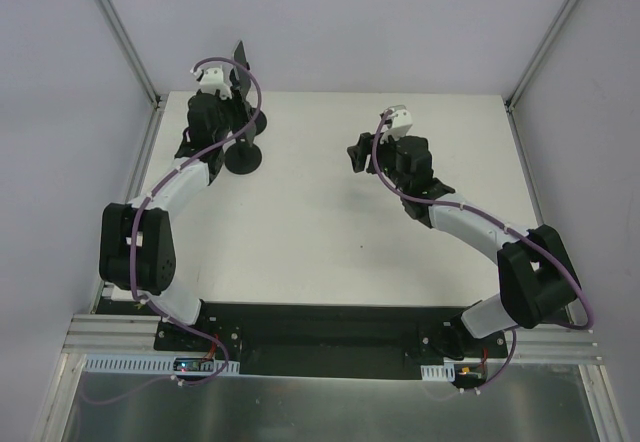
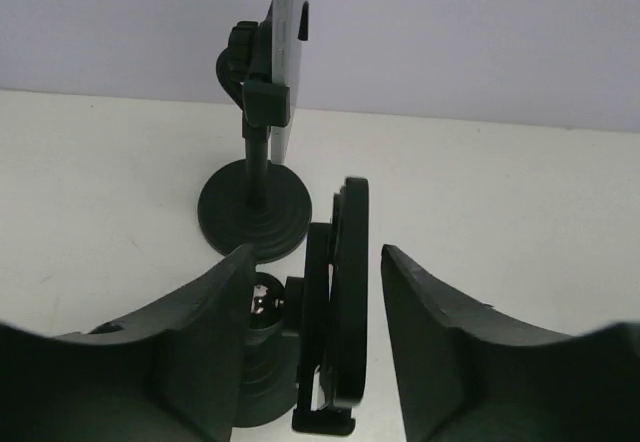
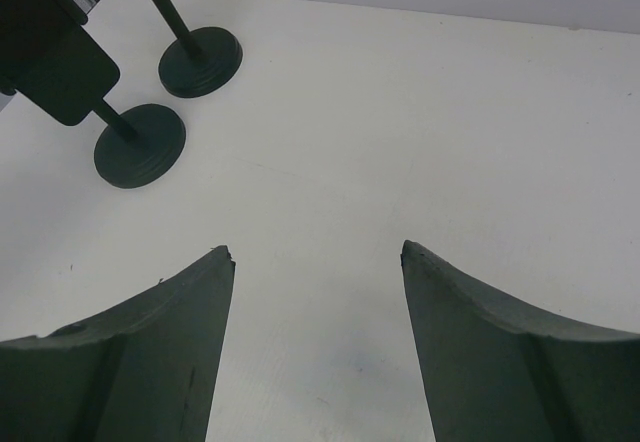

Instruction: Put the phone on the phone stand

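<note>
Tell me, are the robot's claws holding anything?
Nothing is held. The left gripper stands open around the black round-based phone stand's cradle without touching; the right gripper is open and empty.

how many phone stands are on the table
2. The far stand by the back wall holds a phone; the near stand holds a dark one between the left gripper fingers. None looks hidden.

White worktop (image 1: 330,252), walled on three sides.
- Left arm (image 1: 170,187): extended to far-left corner, wrist set above stand cluster.
- Round stand base (image 1: 243,159): dark, just beside left wrist.
- Second stand base (image 1: 259,122): just behind the first, partly hidden.
- Dark flat slab (image 1: 240,62): upright at back wall; phone or cradle not determinable.
- Right arm (image 1: 470,224): bent inward. Right gripper (image 1: 357,152) held mid-worktop, well apart from stands; jaws open.
- Purple cable (image 1: 252,92): looped at each wrist.
- Black mounting plate (image 1: 320,327): near edge.
</note>
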Action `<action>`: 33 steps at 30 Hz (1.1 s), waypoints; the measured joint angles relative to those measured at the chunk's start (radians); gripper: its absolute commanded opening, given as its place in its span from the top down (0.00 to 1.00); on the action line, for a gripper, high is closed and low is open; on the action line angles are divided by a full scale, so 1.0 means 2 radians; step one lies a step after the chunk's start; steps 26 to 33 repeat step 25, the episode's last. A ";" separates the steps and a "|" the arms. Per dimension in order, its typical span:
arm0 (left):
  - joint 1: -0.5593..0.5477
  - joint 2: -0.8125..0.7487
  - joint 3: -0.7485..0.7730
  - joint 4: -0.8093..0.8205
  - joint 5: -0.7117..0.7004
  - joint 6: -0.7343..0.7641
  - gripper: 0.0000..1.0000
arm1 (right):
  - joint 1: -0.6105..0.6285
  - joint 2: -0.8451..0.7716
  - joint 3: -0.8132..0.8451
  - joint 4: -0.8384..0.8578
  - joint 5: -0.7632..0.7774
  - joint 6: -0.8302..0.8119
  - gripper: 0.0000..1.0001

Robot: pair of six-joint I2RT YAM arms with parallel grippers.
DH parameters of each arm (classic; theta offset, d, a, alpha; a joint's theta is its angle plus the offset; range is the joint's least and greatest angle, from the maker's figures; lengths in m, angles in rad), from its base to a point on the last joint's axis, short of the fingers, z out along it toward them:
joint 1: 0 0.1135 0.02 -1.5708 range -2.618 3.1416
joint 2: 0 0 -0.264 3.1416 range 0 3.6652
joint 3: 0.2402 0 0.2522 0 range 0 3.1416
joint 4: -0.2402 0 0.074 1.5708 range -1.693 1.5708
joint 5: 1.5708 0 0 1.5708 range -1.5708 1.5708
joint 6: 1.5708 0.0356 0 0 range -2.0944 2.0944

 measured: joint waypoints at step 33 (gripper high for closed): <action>-0.045 -0.355 -0.076 -0.147 0.034 -0.112 0.08 | 0.001 -0.236 0.003 -0.188 0.156 -0.058 0.04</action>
